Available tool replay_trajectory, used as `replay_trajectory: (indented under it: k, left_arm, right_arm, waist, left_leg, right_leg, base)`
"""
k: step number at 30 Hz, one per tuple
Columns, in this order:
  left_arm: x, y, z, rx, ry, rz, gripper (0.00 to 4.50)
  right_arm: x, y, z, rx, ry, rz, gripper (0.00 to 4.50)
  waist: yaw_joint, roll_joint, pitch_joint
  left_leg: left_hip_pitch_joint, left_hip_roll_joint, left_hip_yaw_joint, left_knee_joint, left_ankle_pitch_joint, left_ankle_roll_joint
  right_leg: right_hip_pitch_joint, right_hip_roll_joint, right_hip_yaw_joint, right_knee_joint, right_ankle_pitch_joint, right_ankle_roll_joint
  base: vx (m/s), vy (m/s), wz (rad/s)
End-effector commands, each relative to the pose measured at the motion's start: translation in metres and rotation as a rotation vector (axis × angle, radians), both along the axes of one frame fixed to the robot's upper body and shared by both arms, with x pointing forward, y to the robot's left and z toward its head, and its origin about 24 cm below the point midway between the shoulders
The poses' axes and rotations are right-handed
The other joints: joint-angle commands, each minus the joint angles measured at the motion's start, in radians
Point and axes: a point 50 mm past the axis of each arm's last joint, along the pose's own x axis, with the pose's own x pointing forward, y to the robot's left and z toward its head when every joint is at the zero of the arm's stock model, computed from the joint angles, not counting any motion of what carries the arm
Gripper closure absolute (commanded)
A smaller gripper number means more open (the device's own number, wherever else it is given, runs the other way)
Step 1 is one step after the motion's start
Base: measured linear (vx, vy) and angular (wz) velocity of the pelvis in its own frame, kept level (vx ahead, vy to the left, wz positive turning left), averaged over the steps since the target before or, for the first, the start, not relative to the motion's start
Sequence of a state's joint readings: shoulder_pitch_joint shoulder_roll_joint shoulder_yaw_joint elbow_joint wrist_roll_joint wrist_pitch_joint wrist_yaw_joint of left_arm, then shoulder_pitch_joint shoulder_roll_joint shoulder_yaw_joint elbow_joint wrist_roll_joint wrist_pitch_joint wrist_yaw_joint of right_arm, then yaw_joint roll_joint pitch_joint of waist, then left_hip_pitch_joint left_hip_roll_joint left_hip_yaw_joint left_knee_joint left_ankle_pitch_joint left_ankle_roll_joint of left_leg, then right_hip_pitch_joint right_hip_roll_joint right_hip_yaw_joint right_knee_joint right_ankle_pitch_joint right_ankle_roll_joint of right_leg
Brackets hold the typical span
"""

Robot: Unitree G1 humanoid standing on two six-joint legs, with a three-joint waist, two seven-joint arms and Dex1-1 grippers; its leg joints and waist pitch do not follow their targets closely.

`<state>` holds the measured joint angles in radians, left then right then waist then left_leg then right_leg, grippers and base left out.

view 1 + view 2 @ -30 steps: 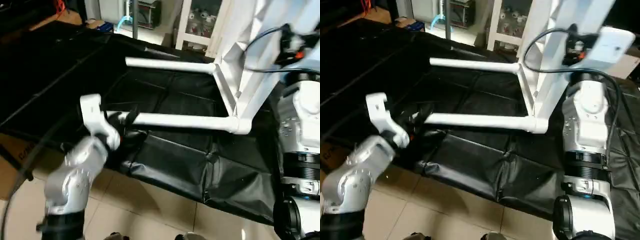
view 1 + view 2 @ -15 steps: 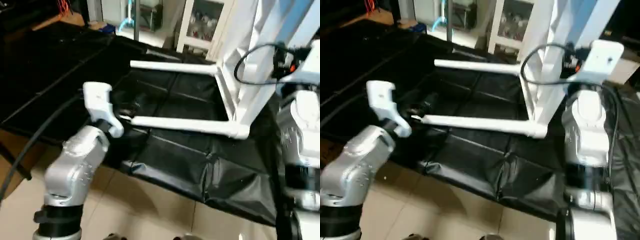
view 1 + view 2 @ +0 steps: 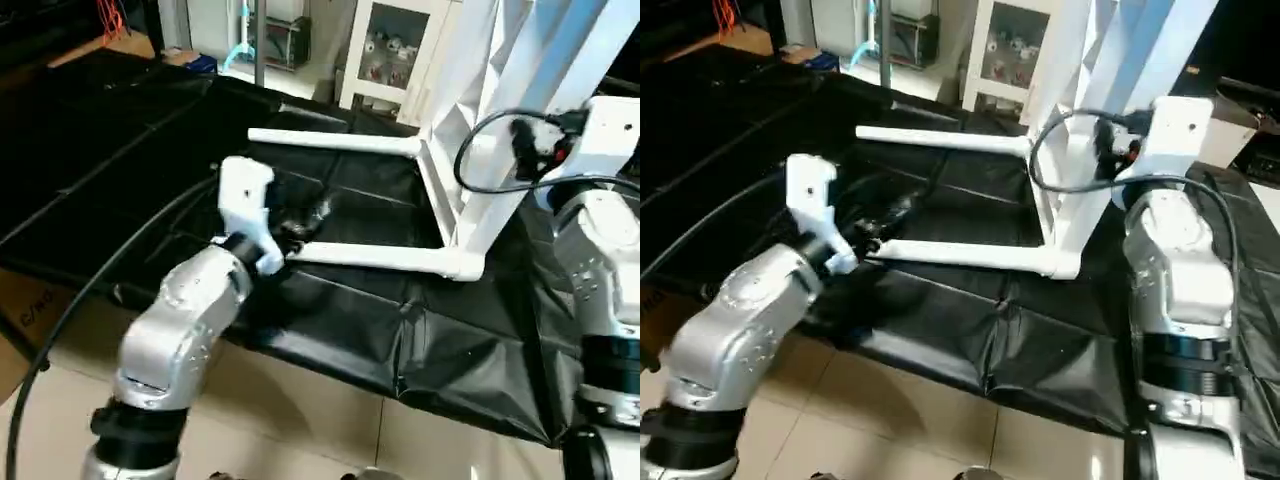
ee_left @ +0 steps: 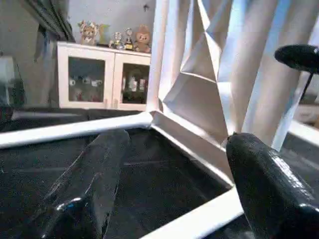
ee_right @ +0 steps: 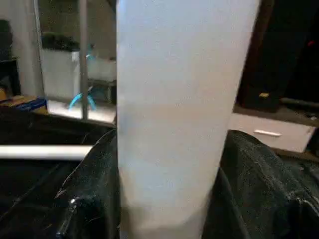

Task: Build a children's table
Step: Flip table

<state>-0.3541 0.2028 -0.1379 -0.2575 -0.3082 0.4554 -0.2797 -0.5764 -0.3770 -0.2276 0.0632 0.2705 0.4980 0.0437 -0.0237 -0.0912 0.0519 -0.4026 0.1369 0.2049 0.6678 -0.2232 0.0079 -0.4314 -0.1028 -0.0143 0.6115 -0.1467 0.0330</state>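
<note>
Left gripper (image 4: 164,184) nearer table leg (image 3: 380,258)

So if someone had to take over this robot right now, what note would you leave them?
Left gripper: open, holding nothing, by the free end of the near leg.
Right gripper: up at the near side edge of the table top; whether it grips cannot be told.
Table top: standing on edge on the black mat, with the near leg and far leg sticking out level from its lower corners.
Done: those two legs sit in their sockets.
Left: check that the upper legs are seated, then probably set the table on its feet.
</note>
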Motion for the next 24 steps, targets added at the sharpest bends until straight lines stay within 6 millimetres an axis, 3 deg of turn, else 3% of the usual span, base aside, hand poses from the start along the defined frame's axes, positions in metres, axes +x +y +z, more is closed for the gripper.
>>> replay_trajectory:
  k: [1,6,11,16,17,24]
  left_arm:
    - [-0.0039,-0.0057,0.0021,0.041,-0.049,-0.021,0.99]
    - [-0.0039,-0.0059,0.0003,0.077,-0.052,-0.031,0.99]
    - [-0.0033,-0.0037,-0.0002,0.081,-0.056,-0.021,0.99]
    - [-0.0045,-0.0027,-0.0004,0.081,-0.066,-0.018,0.99]
    - [-0.0050,-0.0025,-0.0005,0.080,-0.066,-0.016,0.99]
    - [-0.0058,-0.0020,-0.0009,0.081,-0.069,-0.015,0.99]
  right_arm:
    - [0.0033,-0.0015,0.0033,0.002,0.014,0.047,1.49]
    - [0.0073,0.0000,0.0005,-0.008,0.035,0.101,1.49]
    - [0.0085,-0.0011,-0.0015,-0.006,0.045,0.113,1.49]
    - [0.0100,-0.0002,-0.0010,0.003,0.032,0.142,1.49]
    - [0.0099,0.0004,-0.0010,0.006,0.029,0.148,1.75]
    - [0.0120,-0.0018,0.0001,0.019,0.010,0.151,2.24]
  waist:
    - [-0.002,0.012,-0.071]
    - [0.001,0.016,-0.072]
    - [0.002,0.014,-0.072]
    - [0.004,0.010,-0.069]
    - [0.004,0.009,-0.069]
    - [0.000,0.011,-0.068]
  left_leg:
    - [0.028,0.070,-0.043,-0.106,-0.251,-0.074]
    - [0.030,0.071,-0.040,-0.103,-0.215,-0.068]
    - [0.029,0.072,-0.039,-0.103,-0.213,-0.067]
    - [0.029,0.073,-0.039,-0.104,-0.250,-0.073]
    - [0.029,0.074,-0.039,-0.104,-0.251,-0.073]
    - [0.030,0.074,-0.042,-0.106,-0.273,-0.081]
  right_leg:
    - [0.035,-0.022,0.015,-0.067,-0.257,-0.101]
    - [0.037,-0.022,0.017,-0.060,-0.210,-0.144]
    - [0.039,-0.022,0.018,-0.060,-0.211,-0.152]
    - [0.036,-0.022,0.018,-0.067,-0.274,-0.145]
    - [0.035,-0.022,0.018,-0.067,-0.276,-0.144]
    - [0.031,-0.020,0.015,-0.068,-0.295,-0.140]
  base:
    - [0.000,0.000,0.00]
    - [0.000,0.000,0.00]
    - [0.000,0.000,0.00]
    - [0.000,0.000,0.00]
    - [0.000,0.000,0.00]
    - [0.000,0.000,0.00]
